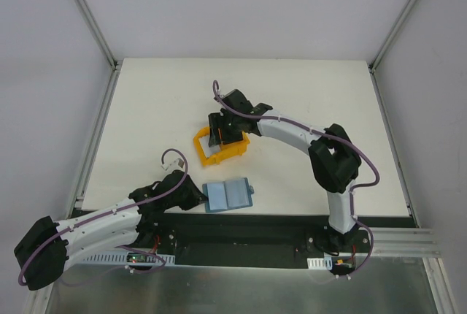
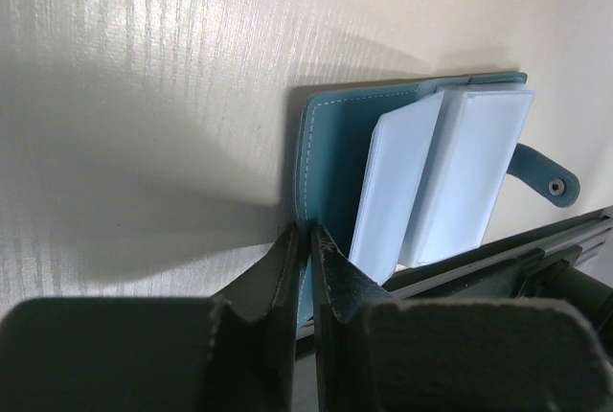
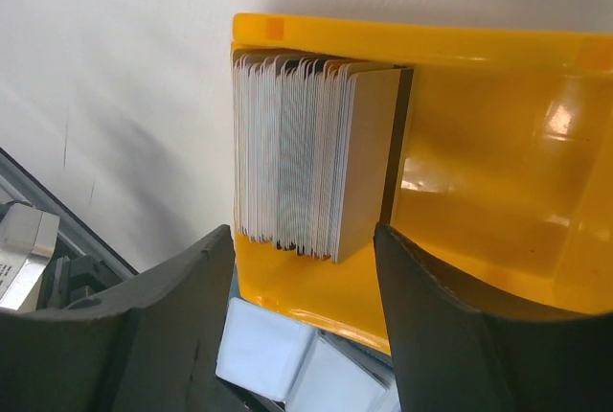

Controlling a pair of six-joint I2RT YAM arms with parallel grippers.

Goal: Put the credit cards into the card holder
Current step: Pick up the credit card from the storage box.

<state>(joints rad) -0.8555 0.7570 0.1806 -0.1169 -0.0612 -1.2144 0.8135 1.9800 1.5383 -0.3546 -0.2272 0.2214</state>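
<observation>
Card holder: teal-blue, lying opened flat on the table close to its near edge, pale pockets facing up, snap tab hanging off the far cover. No card could be seen slotted in from these views.

Credit cards: a thick stack standing on edge against one wall of the yellow bin, which sat further up the table, apart from the holder.

Left gripper: fingers drawn almost together, with a sliver of the teal cover's edge showing between them; judged to be pinching that edge to steady the holder.

Right gripper: fingers spread wide, one on each side of the stack's end, hovering at the bin; no contact with any card could be made out.

Step in hand, as judged: the pick of a card from the bin, the filling of the holder apparently not begun.

Next move, as judged: descend, close on one card alone without dragging its neighbours, lift clear of the bin wall, then carry it to a pocket mouth.
</observation>
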